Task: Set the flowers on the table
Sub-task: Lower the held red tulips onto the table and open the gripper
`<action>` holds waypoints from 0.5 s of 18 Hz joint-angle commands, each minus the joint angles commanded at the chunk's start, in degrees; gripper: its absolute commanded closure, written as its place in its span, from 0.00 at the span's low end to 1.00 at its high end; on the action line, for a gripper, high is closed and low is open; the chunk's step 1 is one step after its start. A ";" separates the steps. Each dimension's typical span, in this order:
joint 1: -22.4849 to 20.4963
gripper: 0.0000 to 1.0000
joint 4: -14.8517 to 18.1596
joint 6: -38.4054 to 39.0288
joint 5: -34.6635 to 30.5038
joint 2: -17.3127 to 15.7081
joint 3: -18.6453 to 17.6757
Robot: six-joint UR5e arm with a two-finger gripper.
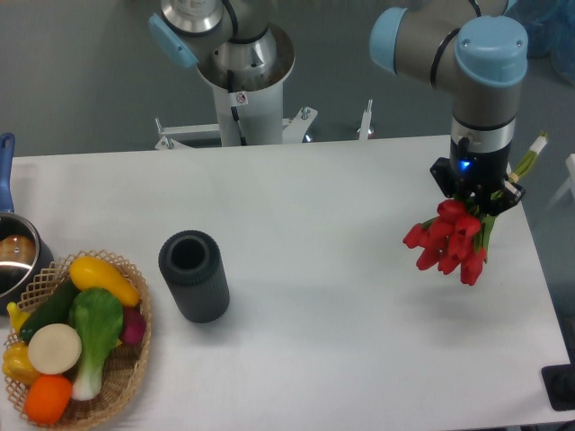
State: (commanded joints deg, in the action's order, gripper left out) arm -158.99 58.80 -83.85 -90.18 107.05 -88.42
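The flowers (449,241) are a bunch of red tulips with pale green stems. They hang in the air above the right side of the white table (323,269), buds pointing down and to the left, stems sticking out up and to the right behind the wrist. My gripper (478,196) is shut on the stems just above the buds. The fingers are mostly hidden by the wrist and the flowers. A faint shadow lies on the table below the buds.
A dark cylinder (193,276) stands left of the middle. A round wicker basket (121,382) with vegetables sits at the front left corner. A pot (16,256) is at the left edge. The arm's base (243,81) stands behind the table.
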 joint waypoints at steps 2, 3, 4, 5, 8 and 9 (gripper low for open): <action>0.09 0.75 0.00 0.09 0.00 0.09 0.00; 0.09 0.75 0.00 0.09 0.26 0.17 -0.09; 0.17 0.74 0.00 0.09 1.05 0.26 -0.09; 0.44 0.74 0.00 0.17 1.75 0.35 -0.26; 0.70 0.74 0.09 0.79 2.46 0.70 -1.05; 1.05 0.74 0.09 0.79 2.46 1.14 -1.32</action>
State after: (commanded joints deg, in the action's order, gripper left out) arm -157.94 58.89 -83.06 -87.71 108.19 -89.73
